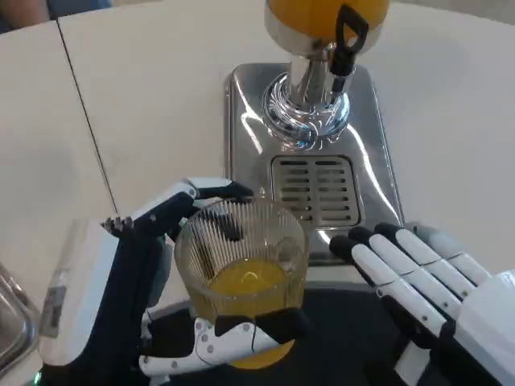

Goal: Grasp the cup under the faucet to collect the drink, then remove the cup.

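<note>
1. Left hand (173, 322) wraps the ribbed glass cup (241, 277), fingers curling round its far rim and its near base; the cup stands upright, long axis vertical, holding orange drink low down.
2. Right hand (426, 285) rests at the cup's three o'clock, just beside it, fingers straight and apart, holding nothing.
3. At about one o'clock from the cup lies the drip grate (315, 189); beyond it hangs the faucet (348, 40), so the cup already sits clear of the spout.

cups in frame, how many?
1. A ribbed clear cup partly filled with orange drink, held by the left hand in front of the dispenser's drip grate. None others visible.
</note>
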